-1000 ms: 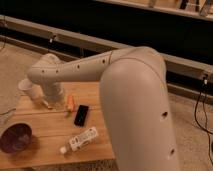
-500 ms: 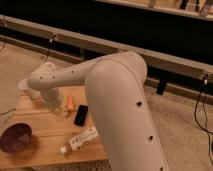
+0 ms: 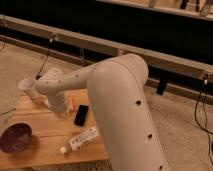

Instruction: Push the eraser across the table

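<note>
The pincer [image 3: 62, 111] hangs closed and empty, low over the table [image 3: 47, 131], just beside the eraser [image 3: 81, 115] on the side facing the table's middle; whether they touch I cannot tell. The eraser lies right of the table's middle as the view shows it, with its long side toward the pincer. A good push would likely meet that long side at its middle, tips low, so the block slides without spinning. Room that way is short, because the right edge is near and a long stroke could tip it off. A stick [image 3: 71, 101] lies just beside it toward the far edge and a bottle [image 3: 80, 140] toward the near edge. The barest planks lie mid-table, between bottle and bowl [image 3: 15, 137].
</note>
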Robot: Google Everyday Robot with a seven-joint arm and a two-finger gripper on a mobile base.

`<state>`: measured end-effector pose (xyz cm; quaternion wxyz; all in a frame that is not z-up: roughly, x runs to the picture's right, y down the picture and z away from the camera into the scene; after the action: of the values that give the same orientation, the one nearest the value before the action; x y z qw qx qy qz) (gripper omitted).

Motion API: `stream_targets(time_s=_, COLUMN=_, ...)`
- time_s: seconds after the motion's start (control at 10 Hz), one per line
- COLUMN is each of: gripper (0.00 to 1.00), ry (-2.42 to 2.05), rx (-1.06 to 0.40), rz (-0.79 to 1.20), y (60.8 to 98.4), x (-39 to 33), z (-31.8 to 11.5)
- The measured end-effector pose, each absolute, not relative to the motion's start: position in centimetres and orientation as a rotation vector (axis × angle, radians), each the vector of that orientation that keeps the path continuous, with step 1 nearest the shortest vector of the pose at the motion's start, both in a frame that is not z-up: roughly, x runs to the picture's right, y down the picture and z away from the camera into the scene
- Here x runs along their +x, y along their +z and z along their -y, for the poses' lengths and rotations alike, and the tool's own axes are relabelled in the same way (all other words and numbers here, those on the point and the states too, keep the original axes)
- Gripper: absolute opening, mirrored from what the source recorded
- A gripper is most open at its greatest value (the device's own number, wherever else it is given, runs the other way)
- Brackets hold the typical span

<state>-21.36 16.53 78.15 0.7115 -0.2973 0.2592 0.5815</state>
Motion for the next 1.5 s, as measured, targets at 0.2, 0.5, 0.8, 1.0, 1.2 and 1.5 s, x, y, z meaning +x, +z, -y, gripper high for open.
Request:
stream_targets(time_s=0.2, gripper=0.00, ry=1.297, rx=-0.646, rz=-0.594, y=78.3, x=-20.0, z=-17.0)
stream_targets(time_s=0.5, gripper=0.00, ry=1.267, rx=-0.621, rz=-0.544, y=78.8, x=-21.0, z=-16.7)
stream_targets(time_s=0.8, gripper=0.00, ry=1.241, rx=-0.581, rz=-0.518, y=80.2, x=-21.6, z=-16.8)
stream_targets(time_s=1.0, gripper=0.00, ry=1.243, rx=-0.568, rz=-0.542, y=81.0, x=-21.3, z=-17.5)
stream_targets(time_s=1.2, gripper=0.00, ry=1.244, rx=-0.563, rz=-0.575, y=81.6, x=-20.8, z=-18.3)
stream_targets(time_s=1.5, gripper=0.00, ry=1.251, rx=-0.579, rz=-0.615, y=82.1, x=-20.3, z=-19.4)
